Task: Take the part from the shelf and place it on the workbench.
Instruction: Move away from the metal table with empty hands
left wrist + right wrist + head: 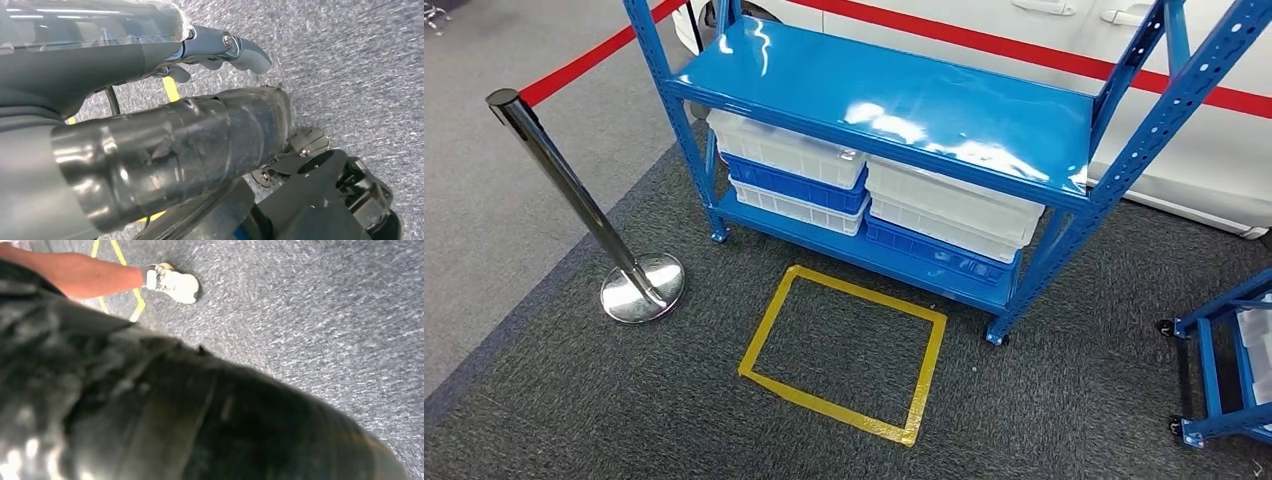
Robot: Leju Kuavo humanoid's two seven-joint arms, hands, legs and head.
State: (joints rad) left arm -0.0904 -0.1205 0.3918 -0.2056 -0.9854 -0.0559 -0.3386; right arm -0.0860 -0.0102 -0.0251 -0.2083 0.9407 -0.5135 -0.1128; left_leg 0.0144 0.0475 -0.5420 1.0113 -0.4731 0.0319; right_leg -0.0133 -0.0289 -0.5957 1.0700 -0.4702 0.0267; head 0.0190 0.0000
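A blue metal shelf (904, 100) stands ahead in the head view, its glossy top level bare. On its lower level are stacked white bins (789, 150) and blue bins (934, 255); what they contain is hidden. In the left wrist view my left hand (100, 60) hangs over the grey carpet with its fingers (235, 47) stretched out and its thumb (200, 145) apart, holding nothing. A dark blurred mass that I take for my right hand (150, 405) lies close to the lens in the right wrist view, and its fingers cannot be made out.
A yellow tape square (764, 335) marks the carpet before the shelf. A chrome stanchion (564, 180) with a red belt stands left. A second blue cart (1224, 370) sits at right, a white car (1194, 180) behind. A person's leg and white shoe (175, 284) are near.
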